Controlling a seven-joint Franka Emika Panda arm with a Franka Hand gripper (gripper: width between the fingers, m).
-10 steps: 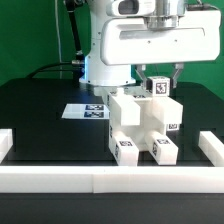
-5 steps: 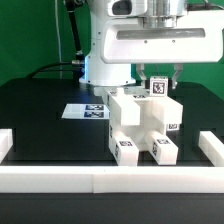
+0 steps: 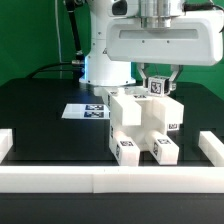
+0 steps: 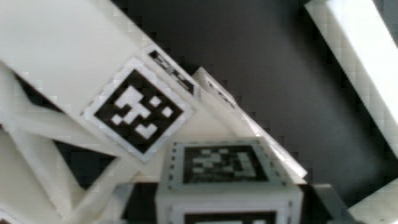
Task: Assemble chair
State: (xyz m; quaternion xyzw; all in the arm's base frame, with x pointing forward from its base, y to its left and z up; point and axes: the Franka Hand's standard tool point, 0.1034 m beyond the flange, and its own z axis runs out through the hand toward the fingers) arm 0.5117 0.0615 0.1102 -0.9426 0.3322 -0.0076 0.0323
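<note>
exterior view: the chair (image 3: 143,125) is lying tipped over near the middle of the black table (image 3: 40,120), just behind the white border wall (image 3: 60,178). the marker board (image 3: 85,110) is lying flat at the exterior view's left of it. the tool (image 3: 160,78) is reaching down from above, pinching narrow on the chair's top tagged piece (image 3: 158,87).

wrist view: white tagged parts (image 4: 143,105) of the chair are filling the picture close up, with dark table (image 4: 267,40) showing behind them.

Chair (image 3: 145,125) right under the gripper (image 3: 160,85) looks like smooth matt white plastic, with crisp printed tags. The bench (image 3: 40,110) below is matt black, and the arm shell (image 3: 165,42) is slightly glossy.
</note>
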